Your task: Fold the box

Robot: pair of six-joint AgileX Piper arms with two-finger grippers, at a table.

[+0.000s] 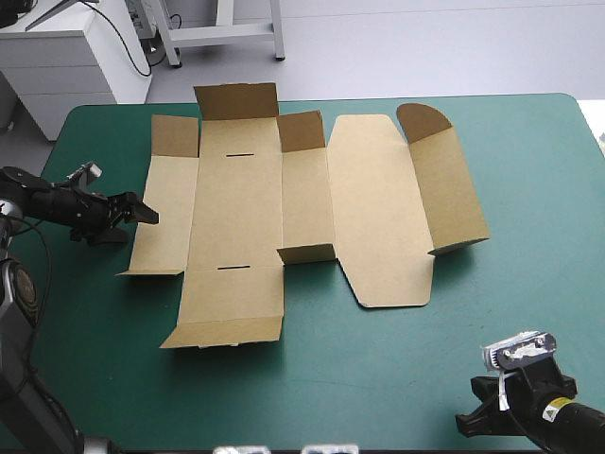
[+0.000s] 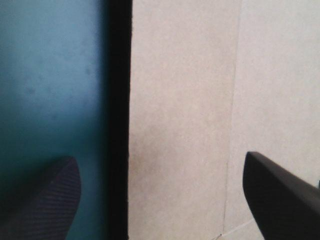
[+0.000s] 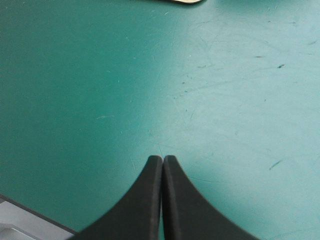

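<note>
Box (image 1: pixel 236 227) flat, long axis left-to-right, left pincer (image 1: pixel 147 215) spread at its edge, right pincer (image 3: pixel 163 159) clenched

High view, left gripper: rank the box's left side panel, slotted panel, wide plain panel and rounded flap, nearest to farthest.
From the left gripper:
1. left side panel, at the gripper's tip, on the box's left edge.
2. slotted panel, next one in, left of centre.
3. wide plain panel, right of centre.
4. rounded flap, far right corner.
</note>
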